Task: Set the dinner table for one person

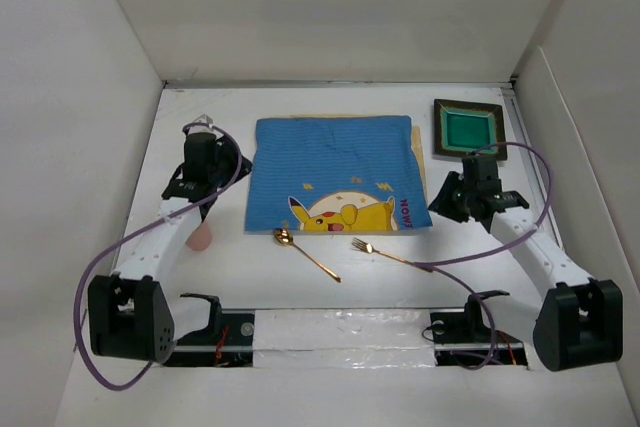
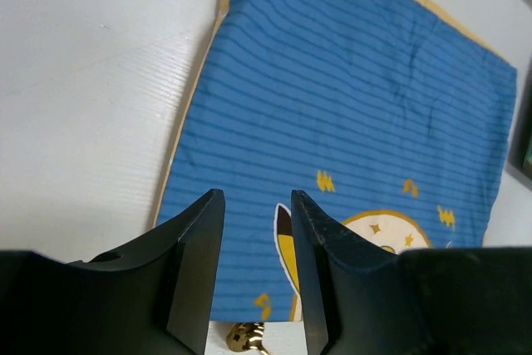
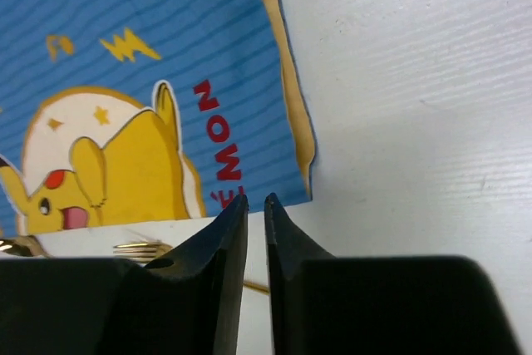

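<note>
White table spreads under and all round both grippers. I see it bare to the left of the left gripper and to the right of the right gripper.

Left jaws stand apart with nothing between them. The blue placemat lies ahead of them and off to their right. The gold bowl of the spoon shows low in the gap.

Right jaws are nearly together, with a thin slit left and nothing in it. The placemat corner sits just ahead and slightly right, and the fork tines are just left of the fingers.

In the top view the green plate lies just beyond the right gripper, beside the placemat. A pink thing lies under the left forearm; I cannot tell what it is.
</note>
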Robot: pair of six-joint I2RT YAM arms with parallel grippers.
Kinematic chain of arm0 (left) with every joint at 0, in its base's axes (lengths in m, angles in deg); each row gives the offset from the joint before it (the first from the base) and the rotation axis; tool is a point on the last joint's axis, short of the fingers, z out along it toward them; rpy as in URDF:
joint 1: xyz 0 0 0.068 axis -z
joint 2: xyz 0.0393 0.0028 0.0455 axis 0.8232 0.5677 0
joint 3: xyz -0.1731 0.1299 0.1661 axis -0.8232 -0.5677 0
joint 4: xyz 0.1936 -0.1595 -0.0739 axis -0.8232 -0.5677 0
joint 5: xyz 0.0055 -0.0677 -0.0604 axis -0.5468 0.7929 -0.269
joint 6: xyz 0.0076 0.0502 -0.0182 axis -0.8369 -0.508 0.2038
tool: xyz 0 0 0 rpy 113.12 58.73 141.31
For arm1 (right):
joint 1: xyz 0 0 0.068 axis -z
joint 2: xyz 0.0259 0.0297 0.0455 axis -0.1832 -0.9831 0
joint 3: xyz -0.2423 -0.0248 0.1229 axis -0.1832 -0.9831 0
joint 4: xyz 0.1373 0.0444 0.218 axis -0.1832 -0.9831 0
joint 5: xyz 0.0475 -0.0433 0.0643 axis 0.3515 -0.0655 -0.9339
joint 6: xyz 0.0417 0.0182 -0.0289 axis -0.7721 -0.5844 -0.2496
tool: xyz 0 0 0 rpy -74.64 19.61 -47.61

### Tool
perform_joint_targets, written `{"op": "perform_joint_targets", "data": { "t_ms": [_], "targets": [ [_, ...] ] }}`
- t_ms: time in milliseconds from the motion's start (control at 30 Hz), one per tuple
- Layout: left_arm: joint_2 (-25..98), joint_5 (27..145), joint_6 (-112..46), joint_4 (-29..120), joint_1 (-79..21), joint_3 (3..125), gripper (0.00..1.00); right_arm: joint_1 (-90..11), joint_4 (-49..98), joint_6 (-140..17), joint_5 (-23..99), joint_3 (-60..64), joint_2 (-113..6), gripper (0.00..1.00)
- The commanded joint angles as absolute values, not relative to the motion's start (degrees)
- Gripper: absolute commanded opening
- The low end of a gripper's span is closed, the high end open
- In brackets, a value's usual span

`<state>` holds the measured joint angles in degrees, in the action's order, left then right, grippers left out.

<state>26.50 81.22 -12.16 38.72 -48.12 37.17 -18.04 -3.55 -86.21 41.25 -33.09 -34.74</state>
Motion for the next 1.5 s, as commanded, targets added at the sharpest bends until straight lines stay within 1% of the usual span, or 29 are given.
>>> {"op": "perform_joint_targets", "data": {
  "t_ms": [0, 33, 67, 133, 233, 300, 333, 367, 400, 467, 500, 567, 667, 767, 800, 833, 867, 900, 933, 1000, 1100, 1133, 1200, 1233, 1300, 1333, 1400, 1467],
  "targets": [
    [30.3, 84.3, -15.9, 39.2, -48.4, 40.2, 0.35, -17.9, -4.0, -86.3, 43.5, -30.6, -37.8, 0.40],
    [31.5, 85.0, -16.1, 39.3, -48.4, 40.6, 0.35, -17.9, -3.3, -86.5, 43.2, -31.0, -38.5, 0.47],
    [33.4, 85.7, -16.5, 39.6, -48.4, 41.0, 0.35, -17.9, -1.6, -86.7, 41.9, -31.7, -39.7, 0.49],
    [35.6, 87.2, -17.8, 39.6, -48.4, 42.4, 0.35, -18.5, -1.1, -87.4, 41.1, -32.0, -41.0, 0.42],
    [39.2, 88.8, -19.1, 39.0, -47.9, 44.4, 0.33, -18.5, -1.6, -88.5, 41.2, -33.0, -42.3, 0.37],
    [41.6, 87.8, -20.1, 37.6, -46.2, 46.0, 0.32, -18.5, -1.1, -89.3, 42.1, -34.1, -42.2, 0.32],
    [42.7, 85.4, -21.0, 36.8, -44.6, 46.8, 0.31, -18.5, -1.0, -89.5, 42.4, -34.4, -42.6, 0.29],
    [44.7, 83.9, -21.4, 36.0, -41.1, 47.9, 0.30, -18.5, -1.4, -89.6, 42.3, -34.5, -43.0, 0.26],
    [45.7, 82.9, -21.5, 34.6, -39.5, 49.5, 0.30, -18.5, -2.0, -90.0, 42.9, -34.5, -44.1, 0.18],
    [47.1, 81.0, -20.0, 34.5, -37.5, 50.2, 0.27, -18.5, -1.6, -90.3, 42.7, -35.4, -44.4, 0.15],
    [47.2, 81.2, -19.5, 35.2, -36.7, 49.9, 0.26, -18.5, -1.6, -90.1, 42.4, -35.8, -44.4, 0.10],
    [47.3, 82.8, -17.8, 36.0, -36.7, 48.7, 0.25, -18.5, -2.1, -89.7, 42.8, -36.6, -44.7, 0.09],
    [46.9, 84.8, -17.0, 36.8, -36.7, 47.2, 0.25, -17.9, -2.7, -89.8, 42.7, -36.7, -44.1, 0.04],
    [45.2, 85.0, -17.3, 36.7, -36.7, 45.1, 0.23, -16.5, -4.8, -89.5, 42.6, -34.2, -42.2, 0.03],
    [44.6, 84.8, -17.4, 36.7, -36.7, 44.9, 0.21, -16.5, -5.1, -89.4, 42.6, -33.2, -41.3, 0.10],
    [44.0, 84.3, -17.7, 36.6, -36.0, 44.9, 0.16, -15.8, -4.9, -89.3, 42.7, -32.0, -40.2, 0.18],
    [42.9, 83.8, -18.1, 36.3, -35.5, 45.7, 0.12, -15.0, -1.6, -89.0, 42.3, -30.6, -38.4, 0.26],
    [42.6, 83.1, -18.8, 35.6, -34.8, 46.6, 0.04, -14.5, -0.1, -89.1, 41.9, -29.7, -38.1, 0.38],
    [42.5, 80.7, -19.3, 35.2, -32.9, 47.6, 0.00, -13.2, 1.2, -89.3, 41.4, -28.4, -38.6, 0.43],
    [42.7, 78.3, -20.6, 33.9, -30.7, 51.5, 0.00, -12.1, 4.2, -90.6, 42.1, -24.5, -42.6, 0.49],
    [43.0, 75.6, -22.1, 33.5, -26.2, 55.8, 0.00, -8.6, 8.7, -93.9, 41.9, -20.2, -50.1, 0.54],
    [42.9, 75.1, -22.8, 33.6, -25.2, 56.5, 0.00, -7.6, 10.1, -97.2, 41.9, -19.7, -51.8, 0.55],
    [42.2, 75.3, -23.2, 34.2, -23.0, 57.8, 0.12, -3.0, 16.3, -101.1, 37.9, -19.6, -56.3, 0.59],
    [42.0, 76.4, -23.0, 34.5, -23.0, 58.0, 0.21, -1.7, 17.9, -105.2, 36.9, -19.5, -57.8, 0.59],
    [40.5, 77.4, -22.4, 35.8, -22.4, 57.3, 0.30, 0.8, 21.1, -108.6, 36.5, -18.7, -60.7, 0.62],
    [39.2, 80.6, -21.8, 36.8, -22.4, 56.4, 0.37, 1.4, 23.1, -111.3, 36.8, -18.0, -63.3, 0.63],
    [38.0, 81.8, -21.5, 37.5, -22.4, 55.5, 0.41, 2.8, 23.7, -114.4, 37.3, -17.0, -65.7, 0.63],
    [36.4, 82.4, -21.0, 37.5, -22.4, 54.8, 0.43, 3.4, 24.6, -118.0, 38.9, -16.1, -68.6, 0.64]
  ]
}}
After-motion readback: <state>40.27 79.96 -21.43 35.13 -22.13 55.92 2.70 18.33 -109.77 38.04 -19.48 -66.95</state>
